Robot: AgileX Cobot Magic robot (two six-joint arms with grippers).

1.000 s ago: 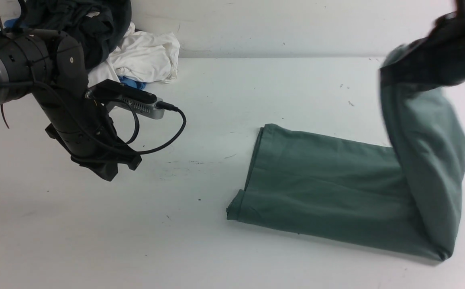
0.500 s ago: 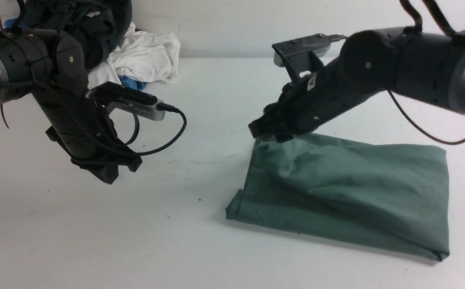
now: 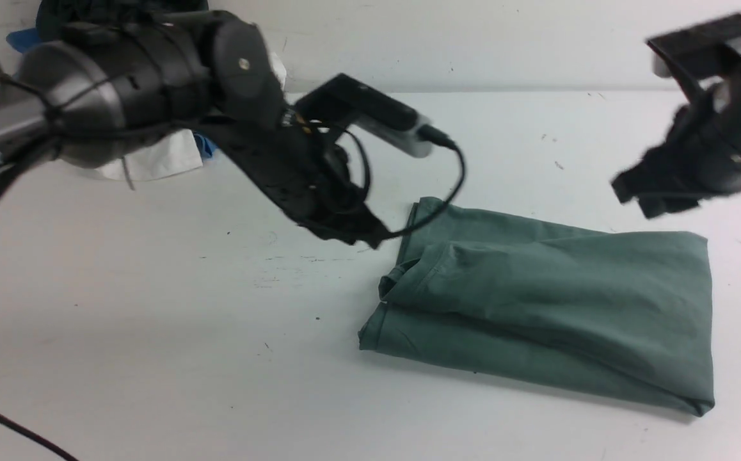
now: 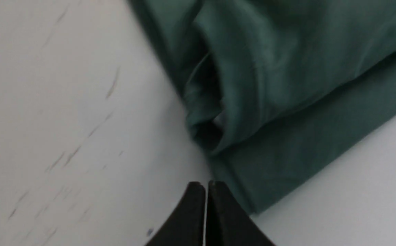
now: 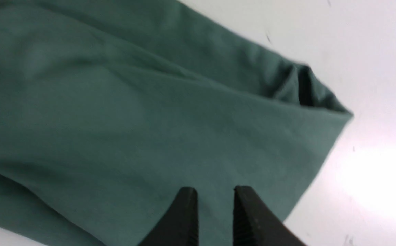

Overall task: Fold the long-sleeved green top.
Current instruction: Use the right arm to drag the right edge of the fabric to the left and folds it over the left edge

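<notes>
your sage-green knit top [image 3: 556, 307] lies folded double on the white table's [image 3: 153, 358] right half, long axis left-right. since before, the left gripper [image 4: 206, 191], pinched shut, moved toward its left edge; the right gripper [image 5: 212, 198], slightly parted and empty, withdrew.

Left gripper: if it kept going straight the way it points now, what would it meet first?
Most likely the near left edge of the folded green top. The shut left gripper points at that edge from just outside it, though the table might come first; depth is unclear.
</notes>
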